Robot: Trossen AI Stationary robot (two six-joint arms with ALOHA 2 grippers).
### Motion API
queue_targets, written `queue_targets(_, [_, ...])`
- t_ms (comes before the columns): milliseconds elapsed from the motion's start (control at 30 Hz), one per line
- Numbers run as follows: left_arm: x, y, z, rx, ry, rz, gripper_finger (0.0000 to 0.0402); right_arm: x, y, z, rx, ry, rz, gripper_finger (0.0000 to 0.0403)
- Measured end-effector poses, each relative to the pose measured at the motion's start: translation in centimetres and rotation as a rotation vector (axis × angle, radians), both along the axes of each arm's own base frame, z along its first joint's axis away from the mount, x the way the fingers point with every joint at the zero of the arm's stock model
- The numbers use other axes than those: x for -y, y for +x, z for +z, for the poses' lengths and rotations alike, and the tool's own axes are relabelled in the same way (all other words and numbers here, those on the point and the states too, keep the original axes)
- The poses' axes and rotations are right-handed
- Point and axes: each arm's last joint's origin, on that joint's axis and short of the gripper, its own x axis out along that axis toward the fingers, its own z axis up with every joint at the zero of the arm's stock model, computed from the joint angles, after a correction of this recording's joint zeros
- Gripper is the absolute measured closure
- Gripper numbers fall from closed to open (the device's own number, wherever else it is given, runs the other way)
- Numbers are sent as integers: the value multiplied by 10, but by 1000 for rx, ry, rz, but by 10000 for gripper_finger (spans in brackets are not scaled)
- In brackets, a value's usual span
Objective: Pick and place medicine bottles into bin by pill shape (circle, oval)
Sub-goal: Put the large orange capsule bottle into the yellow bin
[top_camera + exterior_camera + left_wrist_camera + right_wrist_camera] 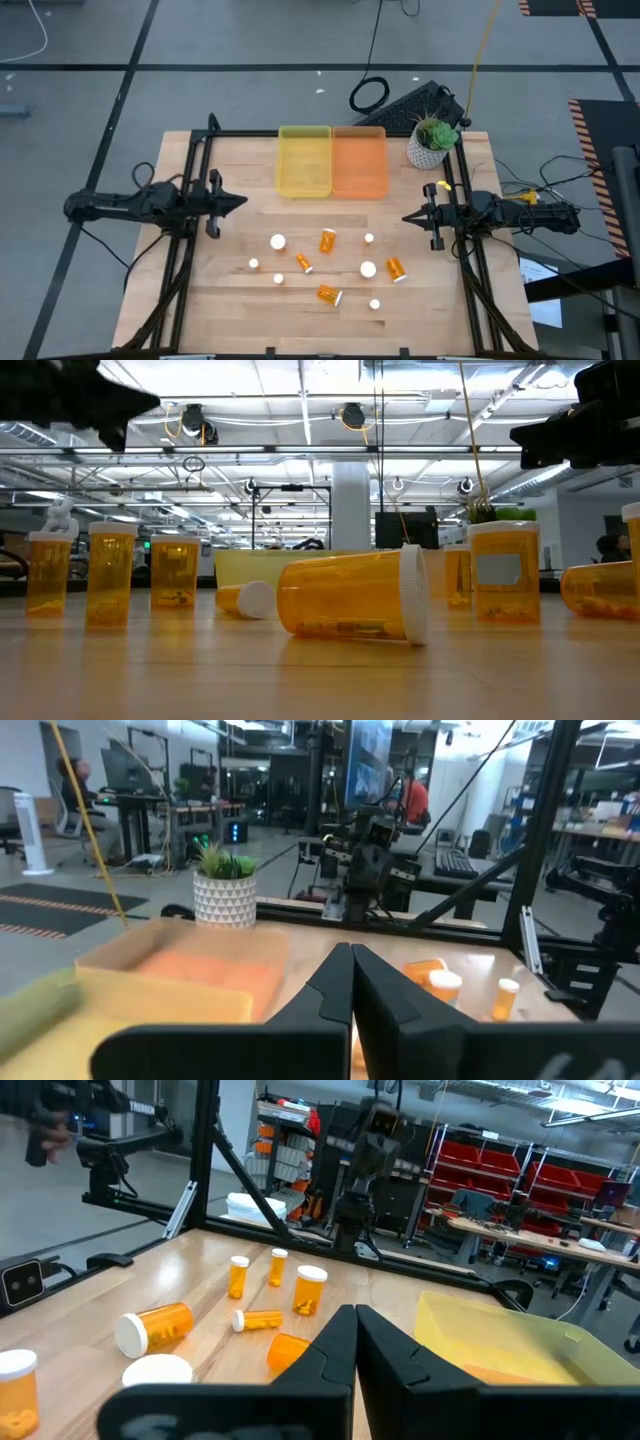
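From above, the medicine bottles (327, 241) are seen scattered between the two arms, in front of the yellow bin (304, 160) and the orange bin (359, 160). The left gripper (238, 200) is held at its table edge, well apart from them; the right gripper (408, 216) is nearer, a capped bottle (369, 238) lying just ahead of its tip.

At table height, one bottle (352, 596) is shown on its side, long axis crosswise.

In each wrist view the fingers (340, 982) (345, 1342) are pressed together on nothing.

A start by the right arm is judged likeliest.
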Motion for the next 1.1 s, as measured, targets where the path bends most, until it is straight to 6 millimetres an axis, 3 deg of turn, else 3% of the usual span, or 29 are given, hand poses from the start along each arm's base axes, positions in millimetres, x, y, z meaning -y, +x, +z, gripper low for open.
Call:
queue_targets(367, [0, 1, 111, -90, -11, 1, 400, 0, 0, 6, 59, 2, 1, 403])
queue_targets(600, [1, 11, 163, -264, 8, 4, 401, 0, -1, 11, 111, 4, 1, 403])
queue_targets(833, [1, 36, 195, -285, 14, 53, 401, 0, -1, 11, 111, 4, 1, 403])
queue_targets(1100, [4, 65, 206, -316, 18, 53, 398, 0, -1, 13, 128, 72, 4, 403])
